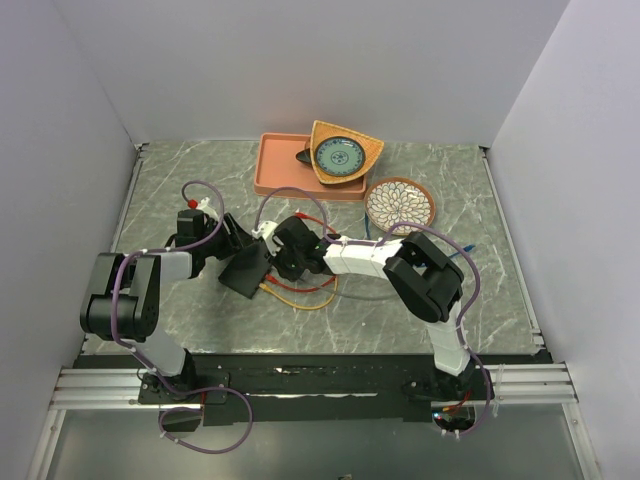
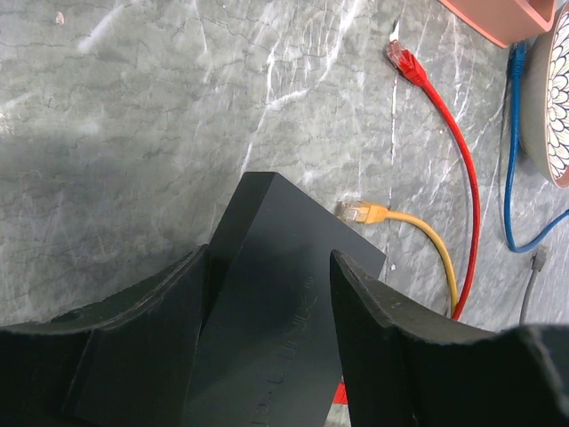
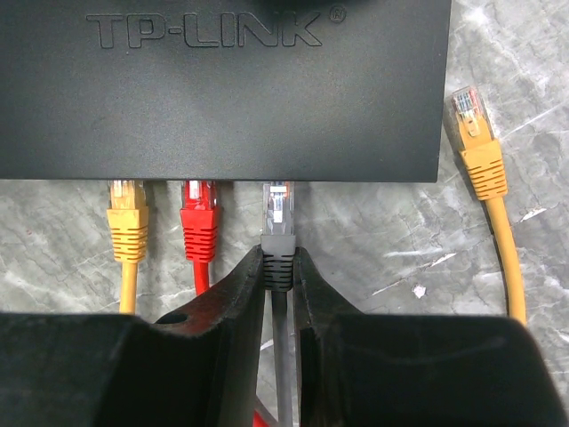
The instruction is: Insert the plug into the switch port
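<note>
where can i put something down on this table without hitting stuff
Bare table in the far left corner beside the pink tray, and right of the patterned plate. Crowded centre: switch, cables, left gripper, right gripper on the grey plug.

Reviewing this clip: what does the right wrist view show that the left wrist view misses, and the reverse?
Only the right wrist view: the right pincer gripping a grey plug at the switch's socket edge, beside a yellow plug and a red plug at neighbouring sockets. Only the left wrist view: the left pincer part open around the switch's corner, a loose red plug, a blue cable, a plate rim and a pink tray corner. Both: the switch, the marble table, and apparently the same loose yellow plug beside the switch.
</note>
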Robot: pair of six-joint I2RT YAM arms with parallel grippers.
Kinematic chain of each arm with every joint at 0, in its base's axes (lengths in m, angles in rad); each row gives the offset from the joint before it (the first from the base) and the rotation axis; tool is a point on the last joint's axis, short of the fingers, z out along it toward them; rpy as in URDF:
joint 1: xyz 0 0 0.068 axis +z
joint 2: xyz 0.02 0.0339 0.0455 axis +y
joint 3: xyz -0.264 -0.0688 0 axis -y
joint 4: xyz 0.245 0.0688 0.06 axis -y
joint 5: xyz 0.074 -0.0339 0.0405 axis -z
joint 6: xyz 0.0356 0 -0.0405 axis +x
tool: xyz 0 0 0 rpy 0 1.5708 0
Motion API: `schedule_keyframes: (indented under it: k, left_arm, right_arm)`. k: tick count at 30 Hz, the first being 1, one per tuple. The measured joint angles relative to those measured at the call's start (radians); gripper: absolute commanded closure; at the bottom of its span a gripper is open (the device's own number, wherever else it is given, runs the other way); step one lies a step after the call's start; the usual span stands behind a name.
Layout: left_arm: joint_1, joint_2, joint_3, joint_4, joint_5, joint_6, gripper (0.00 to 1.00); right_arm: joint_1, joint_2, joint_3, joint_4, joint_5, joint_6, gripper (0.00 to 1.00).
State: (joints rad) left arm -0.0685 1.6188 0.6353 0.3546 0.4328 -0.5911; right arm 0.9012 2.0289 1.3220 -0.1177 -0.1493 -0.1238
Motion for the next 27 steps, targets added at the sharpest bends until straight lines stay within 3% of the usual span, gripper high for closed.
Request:
schedule_keyframes:
  k: [21,27]
  left_arm:
    - [0.006,0.035,0.016,-0.001,0.016,0.008,0.42]
    - [0.008,0.035,0.016,-0.001,0.015,0.013,0.47]
  right_arm:
    - [0.017,0.001,-0.001,0.035,-0.009,-0.027,1.0]
    - [0.021,0.001,-0.002,0.042,0.006,-0.027,1.0]
